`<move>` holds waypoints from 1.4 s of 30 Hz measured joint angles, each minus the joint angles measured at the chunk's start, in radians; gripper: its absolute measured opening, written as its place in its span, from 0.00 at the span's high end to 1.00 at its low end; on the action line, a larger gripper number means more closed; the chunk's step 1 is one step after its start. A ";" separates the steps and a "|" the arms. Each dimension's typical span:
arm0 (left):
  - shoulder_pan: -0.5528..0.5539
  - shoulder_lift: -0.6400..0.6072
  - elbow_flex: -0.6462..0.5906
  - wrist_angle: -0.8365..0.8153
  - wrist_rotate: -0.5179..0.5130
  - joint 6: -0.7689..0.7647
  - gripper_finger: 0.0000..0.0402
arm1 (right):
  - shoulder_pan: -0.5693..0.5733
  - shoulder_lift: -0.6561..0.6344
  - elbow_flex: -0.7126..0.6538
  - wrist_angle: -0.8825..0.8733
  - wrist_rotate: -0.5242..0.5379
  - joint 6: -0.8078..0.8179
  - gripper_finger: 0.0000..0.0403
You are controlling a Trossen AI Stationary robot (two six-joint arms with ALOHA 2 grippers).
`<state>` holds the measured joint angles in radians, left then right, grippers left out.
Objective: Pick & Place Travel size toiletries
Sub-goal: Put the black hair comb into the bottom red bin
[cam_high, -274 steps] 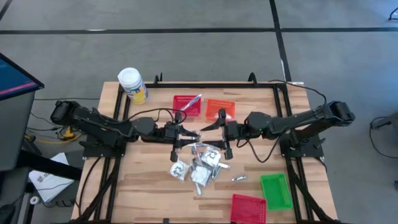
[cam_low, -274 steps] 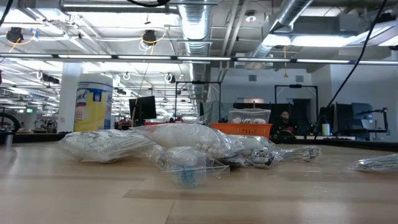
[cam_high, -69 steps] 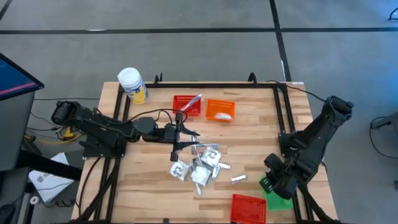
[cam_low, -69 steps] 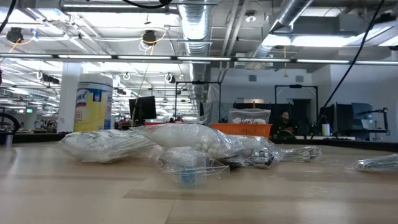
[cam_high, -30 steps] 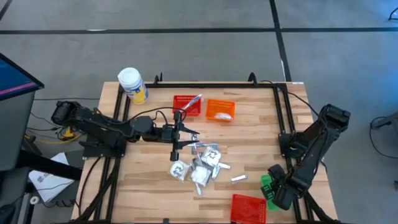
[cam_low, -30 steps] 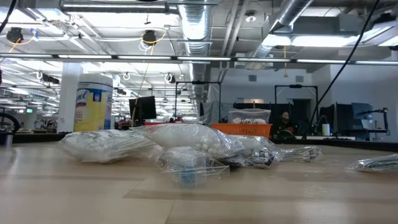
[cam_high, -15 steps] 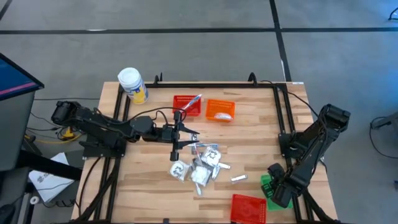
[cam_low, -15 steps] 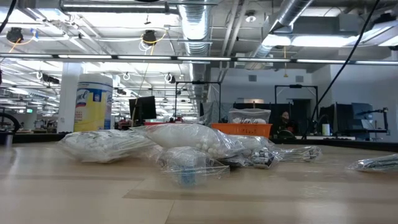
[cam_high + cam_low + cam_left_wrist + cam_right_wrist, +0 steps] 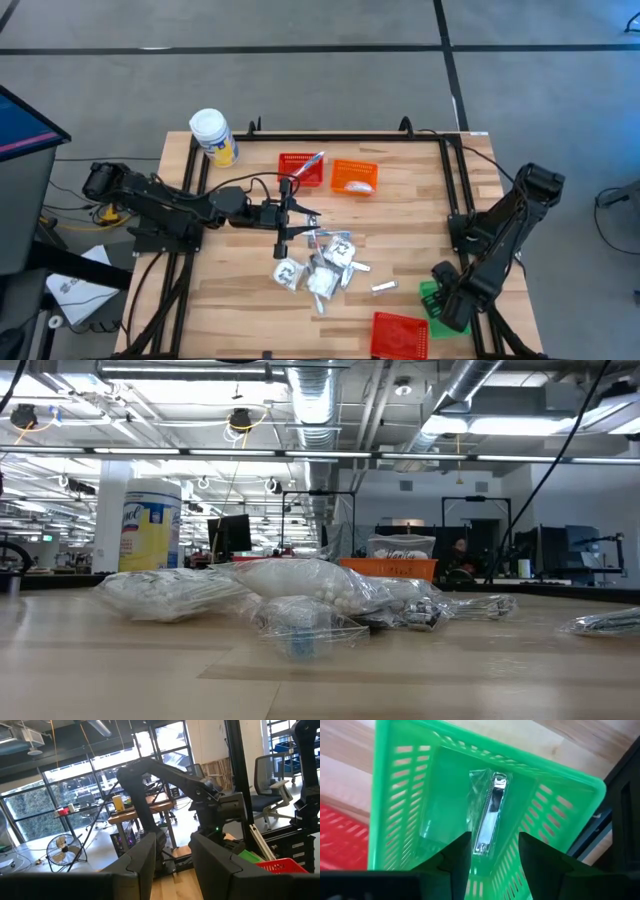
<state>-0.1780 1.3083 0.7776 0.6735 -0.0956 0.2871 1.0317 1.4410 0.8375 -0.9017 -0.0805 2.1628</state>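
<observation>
The travel size toiletries lie heaped in clear wrap (image 9: 320,262) mid-table, seen also in the low view (image 9: 300,595). One silver stick (image 9: 384,287) lies alone to the pile's right. Another wrapped silver stick (image 9: 489,817) lies on the floor of the green basket (image 9: 485,740) at the table's near right. My right gripper (image 9: 494,840) hangs open above it, pointing down, with a finger on either side of the stick's end. In the high view the arm (image 9: 448,305) covers most of that basket (image 9: 430,296). My left gripper (image 9: 292,215) hovers open beside the pile's far left, and its own view (image 9: 170,840) shows nothing between the fingers.
A red basket (image 9: 300,168) holding a stick and an orange basket (image 9: 354,176) holding white packets stand at the far middle. A second red basket (image 9: 398,333) sits at the near edge, beside the green one. A white-lidded yellow jar (image 9: 212,136) stands at the far left corner.
</observation>
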 joint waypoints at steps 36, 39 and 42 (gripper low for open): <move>-0.048 0.000 -0.005 -0.016 0.000 -0.087 0.71 | -0.204 -0.214 0.001 0.006 0.315 -0.573 0.66; -0.059 0.000 -0.005 -0.016 0.000 -0.087 0.71 | -0.246 -0.220 0.001 0.025 0.315 -0.662 0.65; -0.065 0.000 -0.005 -0.021 -0.001 -0.087 0.71 | -0.289 -0.220 0.001 0.041 0.315 -0.755 0.65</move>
<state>-0.2434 1.3083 0.7723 0.6528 -0.0968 0.2004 0.7426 1.2209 0.8383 -0.8604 0.2348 1.4075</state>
